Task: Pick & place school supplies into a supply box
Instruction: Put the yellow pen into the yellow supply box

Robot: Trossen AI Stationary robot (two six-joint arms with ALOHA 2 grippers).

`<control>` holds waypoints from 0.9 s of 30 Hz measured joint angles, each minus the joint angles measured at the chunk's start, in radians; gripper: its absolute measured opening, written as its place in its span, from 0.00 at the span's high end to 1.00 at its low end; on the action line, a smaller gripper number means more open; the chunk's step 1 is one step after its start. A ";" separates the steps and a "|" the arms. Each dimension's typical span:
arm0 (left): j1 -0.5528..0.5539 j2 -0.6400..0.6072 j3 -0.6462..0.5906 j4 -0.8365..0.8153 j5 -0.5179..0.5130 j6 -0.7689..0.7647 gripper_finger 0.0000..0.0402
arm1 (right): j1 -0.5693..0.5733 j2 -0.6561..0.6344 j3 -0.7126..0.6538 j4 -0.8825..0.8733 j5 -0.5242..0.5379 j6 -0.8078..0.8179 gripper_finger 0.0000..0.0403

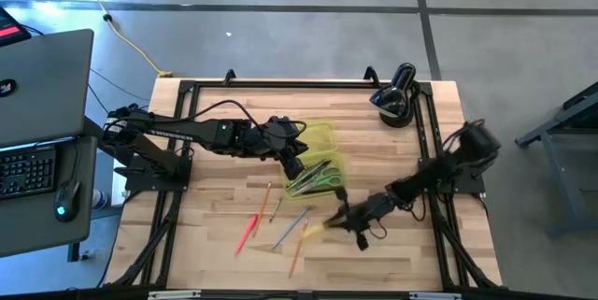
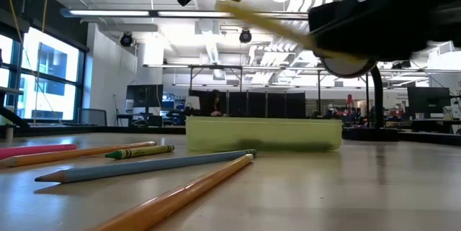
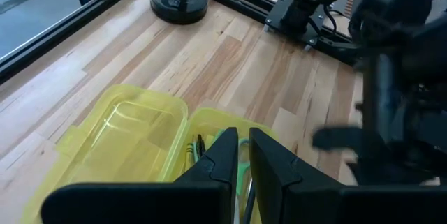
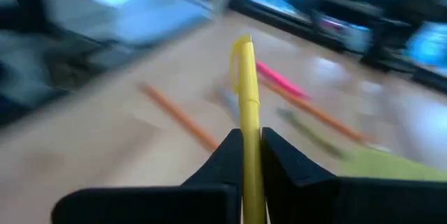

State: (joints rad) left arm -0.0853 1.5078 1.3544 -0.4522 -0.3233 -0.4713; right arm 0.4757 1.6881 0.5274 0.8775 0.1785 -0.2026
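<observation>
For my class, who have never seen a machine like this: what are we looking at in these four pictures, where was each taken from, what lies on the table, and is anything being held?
Two dark robot arms work at a wooden table. One picture looks straight down; one looks level across the tabletop; the other two come from cameras on each arm's wrist.

On the table sit a translucent yellow-green plastic box, small green-handled scissors inside it, and loose pencils: pink-red, orange and grey-blue.

The right end effector pinches a thin yellow pen, lifted clear of the table. The left end effector hovers over the box, holding nothing visible. A black rounded device stands at the far edge.
</observation>
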 joint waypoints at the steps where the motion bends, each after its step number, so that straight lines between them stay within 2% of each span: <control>1: 0.000 0.000 0.000 0.000 0.000 0.000 0.83 | -0.018 -0.039 0.000 -0.065 0.037 -0.020 0.97; 4: 0.000 0.000 0.000 0.000 0.000 0.000 0.83 | -0.080 -0.142 0.000 -0.235 0.130 -0.033 0.97; 6: 0.000 0.000 0.000 0.000 0.000 0.001 0.83 | -0.132 -0.197 0.000 -0.325 0.156 -0.018 0.96; 8: 0.000 0.000 0.000 0.000 0.000 0.003 0.83 | -0.189 -0.229 0.000 -0.390 0.129 0.004 0.94; 10: 0.000 0.000 0.000 0.000 0.000 0.003 0.83 | -0.248 -0.237 0.000 -0.432 0.060 0.042 0.93; 14: 0.000 0.000 0.000 0.001 0.000 0.003 0.83 | -0.334 -0.196 0.000 -0.463 -0.067 0.098 0.96; 18: 0.000 0.000 0.000 0.001 0.004 -0.001 0.83 | -0.371 -0.132 0.000 -0.463 -0.077 0.094 0.97; 27: 0.000 0.000 0.000 0.000 0.007 -0.005 0.83 | -0.373 -0.121 0.001 -0.404 -0.058 0.090 0.78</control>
State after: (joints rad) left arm -0.0856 1.5078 1.3544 -0.4519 -0.3164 -0.4763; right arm 0.1028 1.5669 0.5280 0.4740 0.1208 -0.1122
